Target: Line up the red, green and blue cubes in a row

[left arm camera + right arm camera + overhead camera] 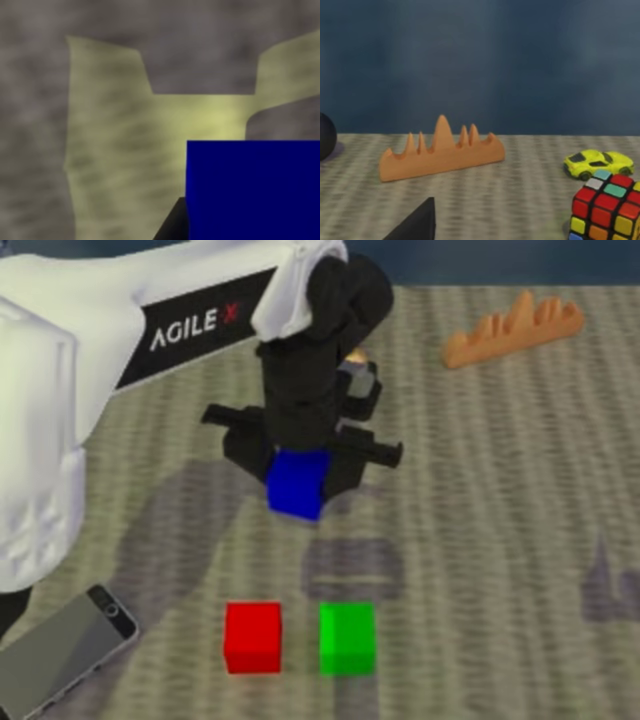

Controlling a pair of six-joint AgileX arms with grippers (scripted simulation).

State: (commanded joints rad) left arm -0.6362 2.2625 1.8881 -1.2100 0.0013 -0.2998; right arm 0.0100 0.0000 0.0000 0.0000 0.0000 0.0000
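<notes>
The left gripper (300,472) was clamped on the matte deep-blue cube (297,483), held above the table (shadow beneath), beyond the bright red cube (252,637) and bright green cube (347,637).

A rendered simulation of a robot test bench is shown. The bench (500,500) is covered with a flat woven-look texture and backed by a plain blue wall (480,60). Unrelated props are scattered on it: a phone (60,655), an orange spiked rack (440,152), a toy car (597,163) and a puzzle cube (607,207).
</notes>
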